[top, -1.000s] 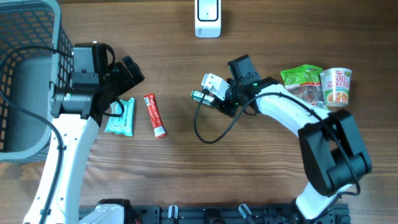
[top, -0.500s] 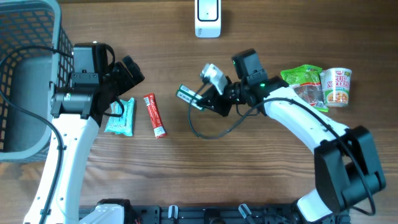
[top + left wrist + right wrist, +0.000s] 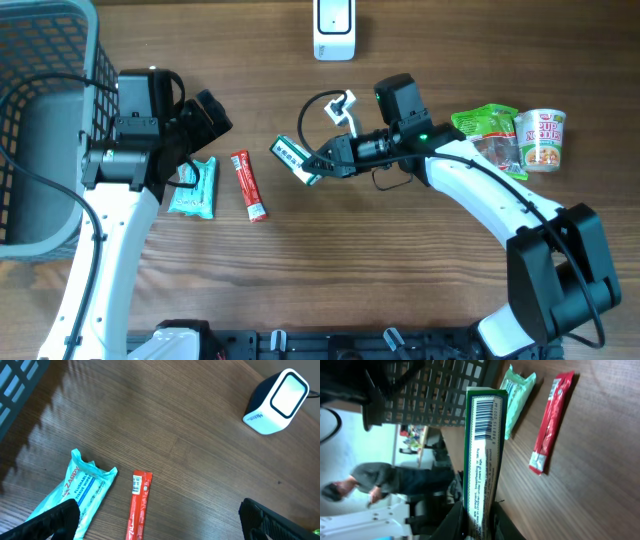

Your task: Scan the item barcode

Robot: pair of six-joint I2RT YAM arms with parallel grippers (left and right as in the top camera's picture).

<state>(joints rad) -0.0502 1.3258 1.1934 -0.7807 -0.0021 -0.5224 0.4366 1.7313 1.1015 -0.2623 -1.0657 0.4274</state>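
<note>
A basket (image 3: 40,120) is cut off at left. The left gripper (image 3: 157,510) gapes over a teal pack (image 3: 192,188) and red stick (image 3: 249,185). The right gripper (image 3: 318,165), fingertips mostly hidden, clamps the box (image 3: 290,157) above mid-table, near the cropped scanner (image 3: 334,35).

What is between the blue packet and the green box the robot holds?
A red stick packet lies between the blue packet and the green box; the overhead view shows it.
</note>
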